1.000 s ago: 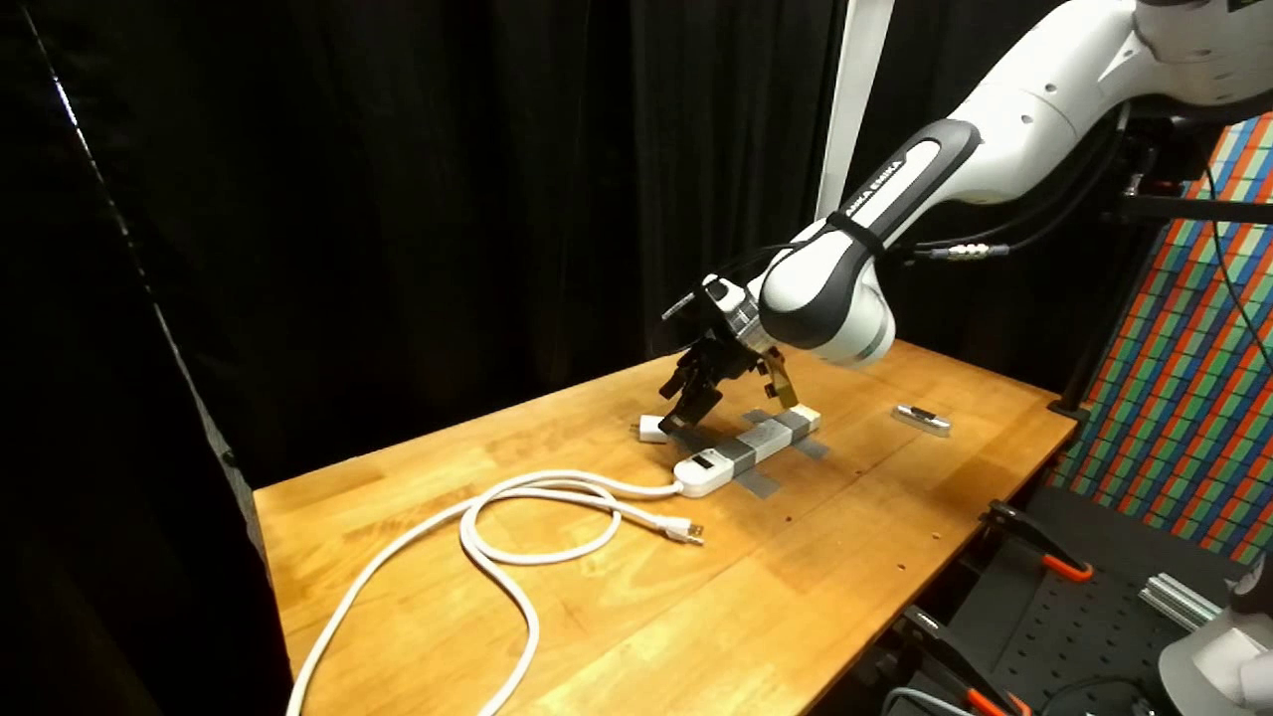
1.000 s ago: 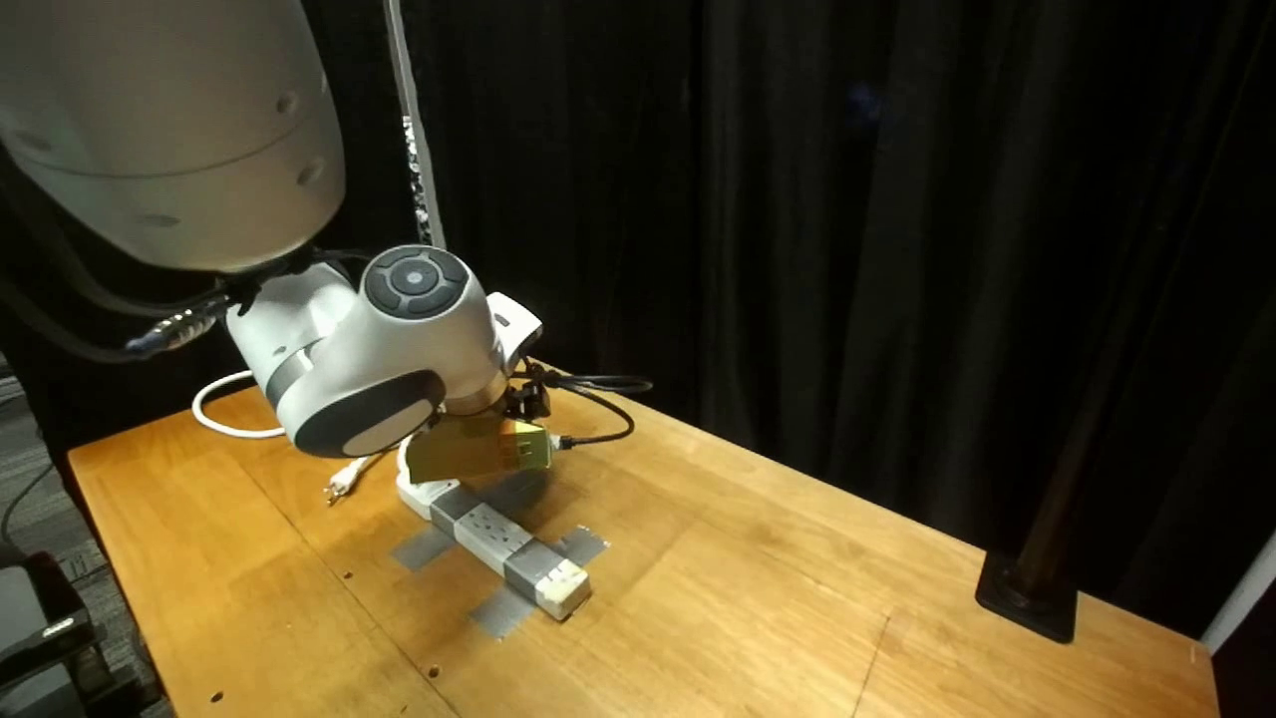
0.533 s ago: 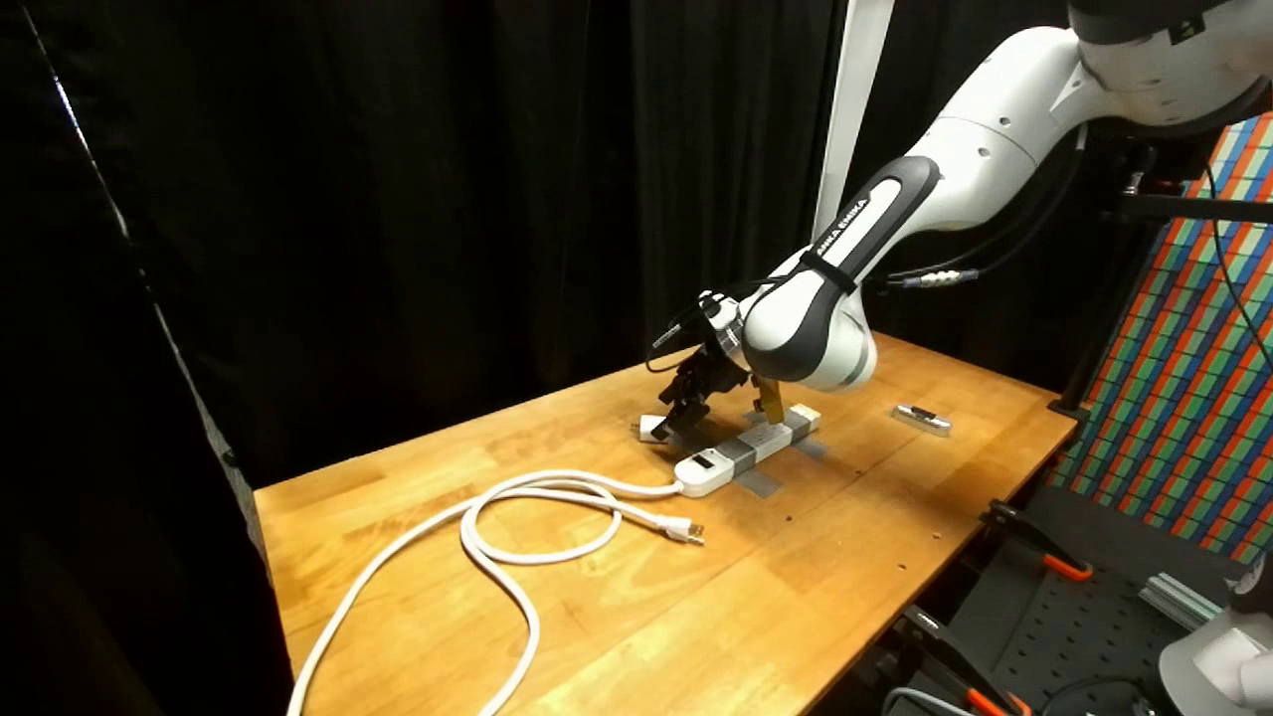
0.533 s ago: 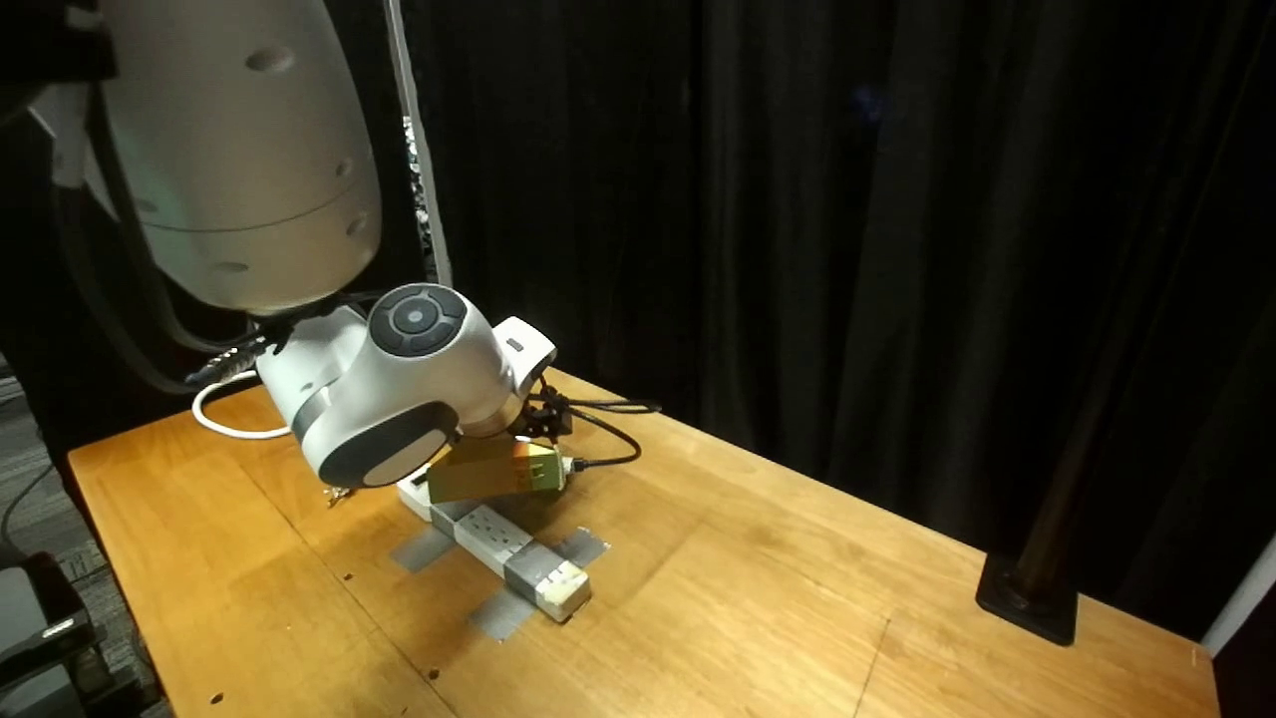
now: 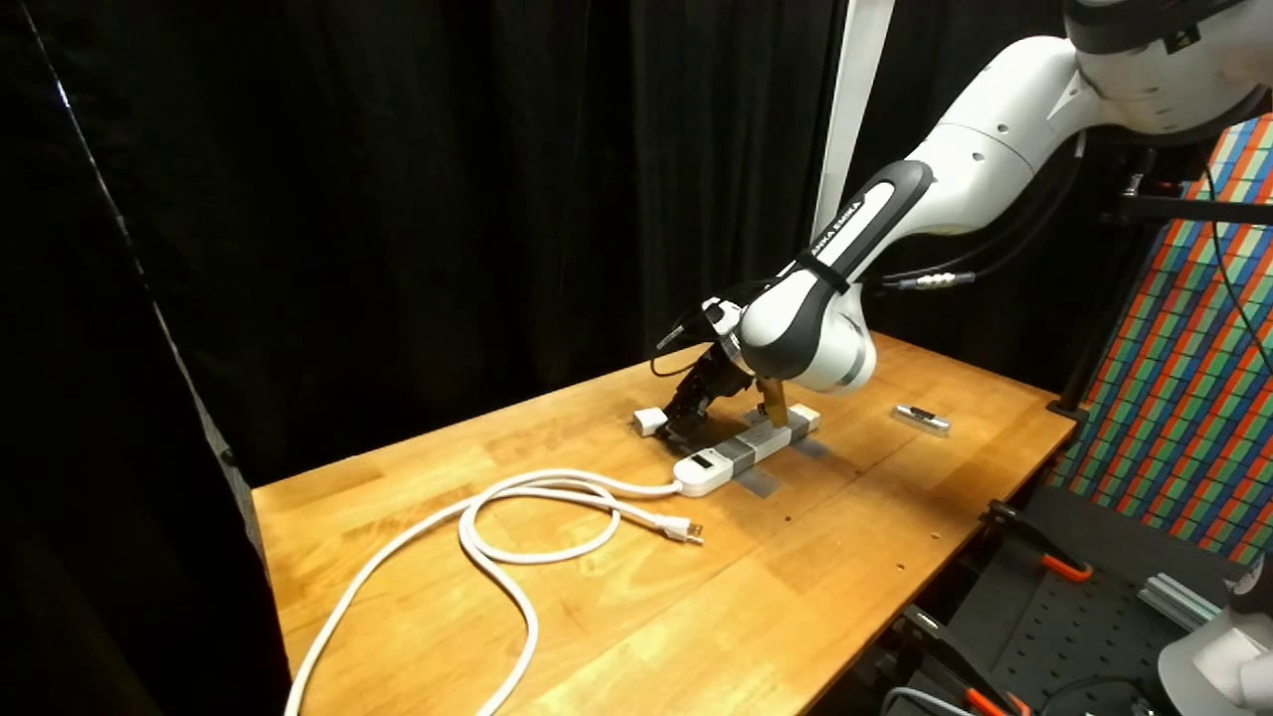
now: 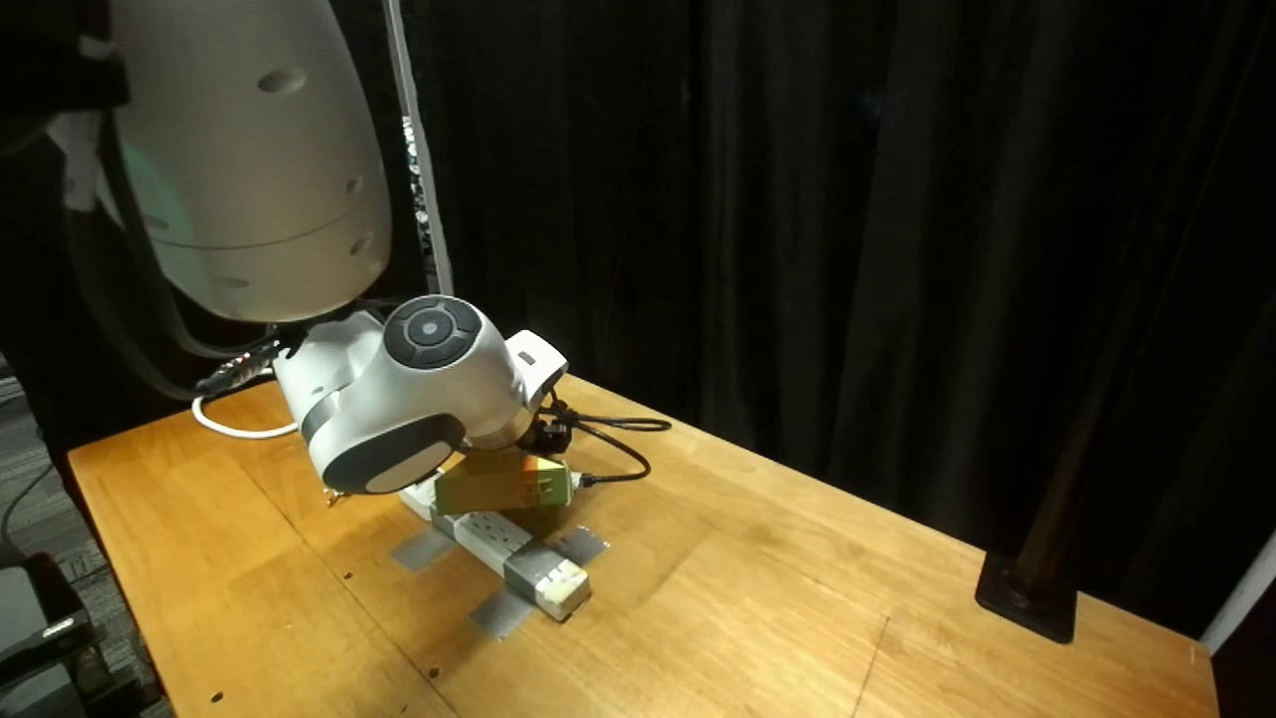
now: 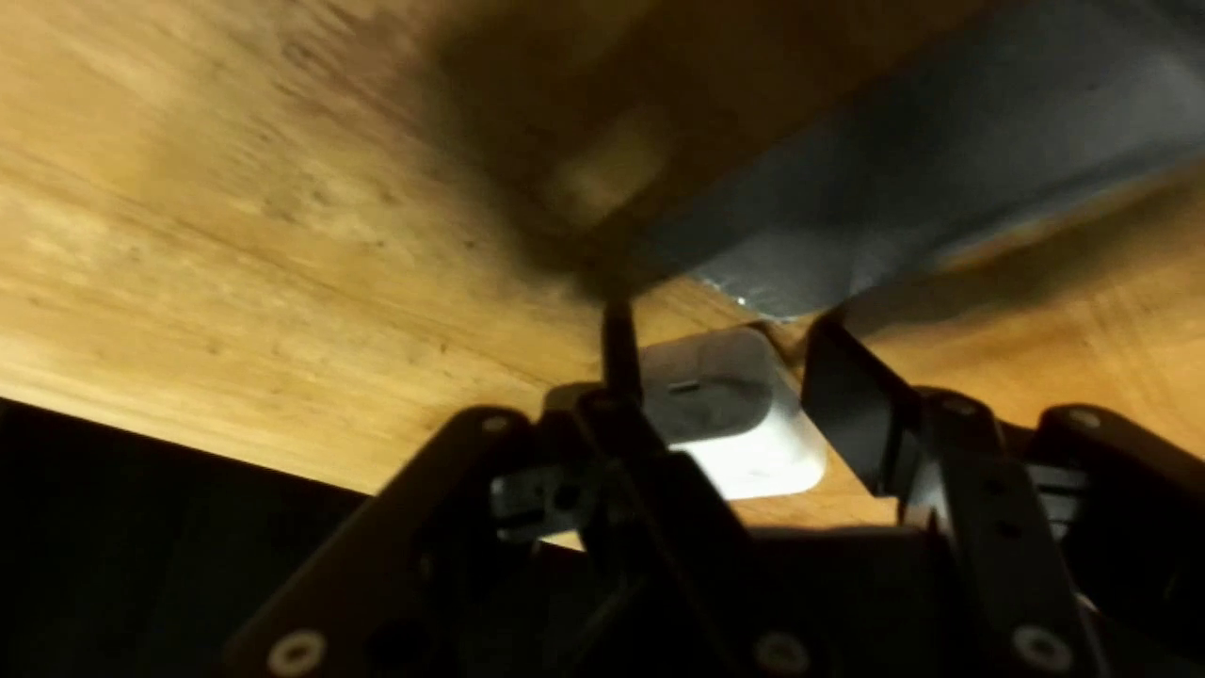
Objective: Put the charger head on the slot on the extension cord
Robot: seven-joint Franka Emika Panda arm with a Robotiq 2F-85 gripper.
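Note:
In the wrist view the charger head (image 7: 753, 461), a white rounded cube, lies on the wood between the two fingers of my gripper (image 7: 721, 325). The left finger (image 7: 621, 358) overlaps its edge, while a sliver of wood shows between it and the right finger (image 7: 852, 414). The jaws stand part-way apart, and no firm hold shows. An exterior view has the charger head (image 5: 649, 422) beside the black fingertips. The extension cord's strip (image 5: 704, 472) is taped down nearby. In an exterior view the arm hides the charger head and fingers, but the strip's slots (image 6: 490, 532) show.
A yellow block (image 6: 498, 487) on the wrist hangs over the strip. White cable (image 5: 527, 607) loops across the table, its plug (image 5: 681, 529) lying near the strip. Grey tape (image 7: 998, 141) sticks to the wood. A small silver-and-dark object (image 5: 921, 419) lies farther right. A black post base (image 6: 1027, 598) stands on the table.
My gripper has come down toward the table, and its jaws have drawn closer together around the charger head. The charger head has turned a little beside the fingertips. The strip has stayed put.

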